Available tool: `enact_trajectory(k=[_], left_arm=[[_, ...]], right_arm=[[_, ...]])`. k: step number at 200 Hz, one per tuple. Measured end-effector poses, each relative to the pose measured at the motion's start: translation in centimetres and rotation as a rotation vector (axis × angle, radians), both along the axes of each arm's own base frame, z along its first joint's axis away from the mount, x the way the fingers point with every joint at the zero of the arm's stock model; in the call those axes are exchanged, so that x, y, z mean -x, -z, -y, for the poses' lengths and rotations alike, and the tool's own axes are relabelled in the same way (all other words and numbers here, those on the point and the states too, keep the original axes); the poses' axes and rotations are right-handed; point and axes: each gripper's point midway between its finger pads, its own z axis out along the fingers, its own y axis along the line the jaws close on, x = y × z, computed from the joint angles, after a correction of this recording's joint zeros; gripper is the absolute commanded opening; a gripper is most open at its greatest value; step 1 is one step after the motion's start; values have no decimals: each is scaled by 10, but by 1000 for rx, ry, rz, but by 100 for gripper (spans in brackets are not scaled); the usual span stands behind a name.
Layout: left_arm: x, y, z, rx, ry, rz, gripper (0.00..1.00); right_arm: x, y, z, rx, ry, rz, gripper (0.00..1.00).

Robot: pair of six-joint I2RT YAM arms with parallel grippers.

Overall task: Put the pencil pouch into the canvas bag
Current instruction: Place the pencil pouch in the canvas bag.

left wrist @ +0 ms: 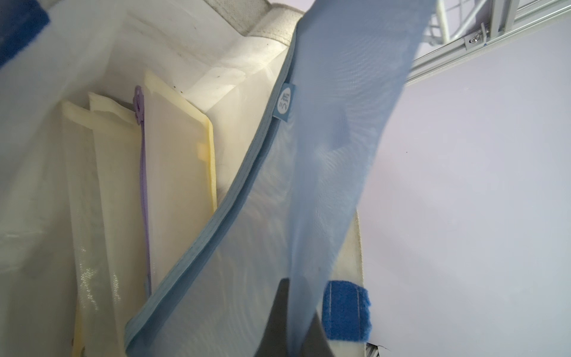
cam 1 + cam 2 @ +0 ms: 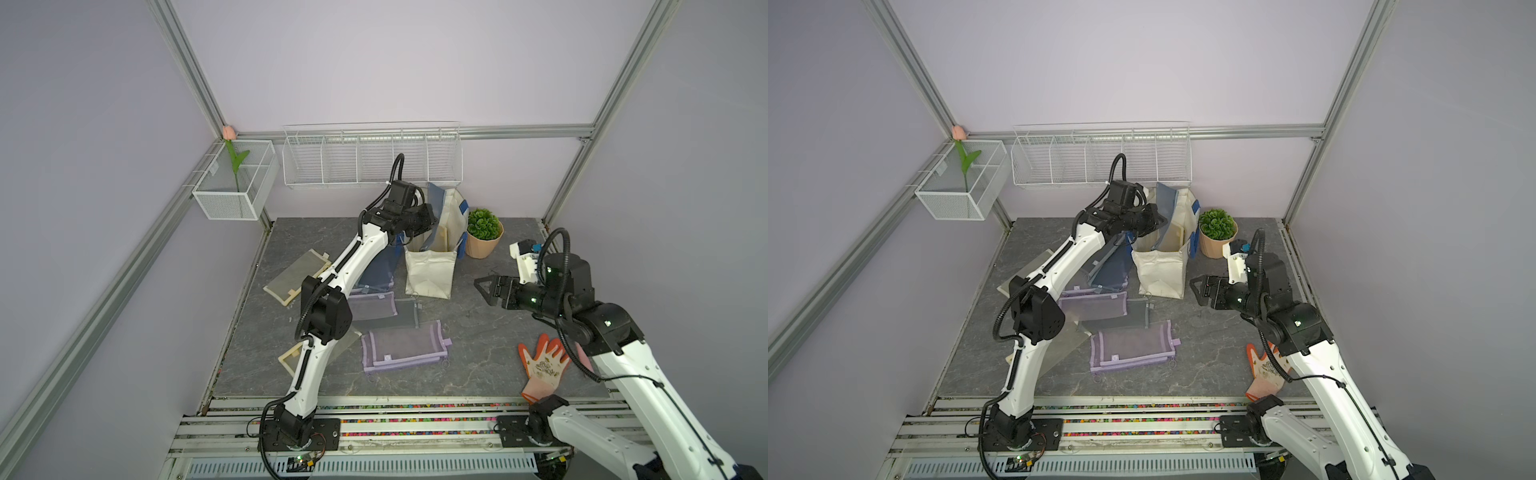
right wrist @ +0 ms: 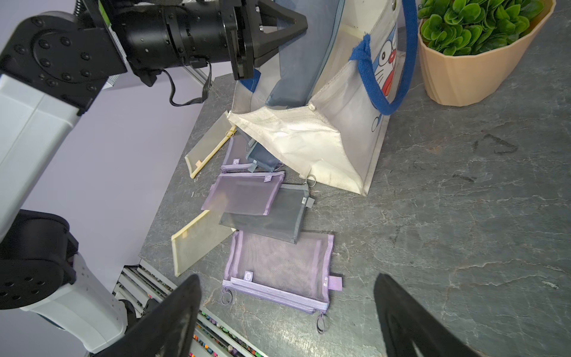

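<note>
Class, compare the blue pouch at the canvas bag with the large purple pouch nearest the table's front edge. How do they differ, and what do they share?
Colour: the blue pouch is pale blue, the purple pouch lilac.
Pose: the blue pouch stands on end in the canvas bag, sticking out above it; the purple pouch lies flat on the table.
Hold: the left gripper is shut on the blue pouch; nothing touches the purple pouch.
Both are see-through mesh.

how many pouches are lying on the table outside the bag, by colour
purple pouches: 3
yellow pouches: 2
grey pouch: 1
dark blue pouch: 1
total: 7
</note>
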Motion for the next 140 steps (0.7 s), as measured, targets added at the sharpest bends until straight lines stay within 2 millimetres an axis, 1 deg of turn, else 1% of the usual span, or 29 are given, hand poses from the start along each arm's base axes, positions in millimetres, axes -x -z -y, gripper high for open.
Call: enact_trajectory(k=[37,98,140], left_arm=[[-1,-6,4,38,-1,-5,0],[1,-14,9,86,-1,-25,0],[4,-23,11,126,0,-52,0]], right_arm=[[3,-1,2,-10,8,4,89],[1,-2,1,-28,18,5,89],[1,8,1,-32,26,-17,89]])
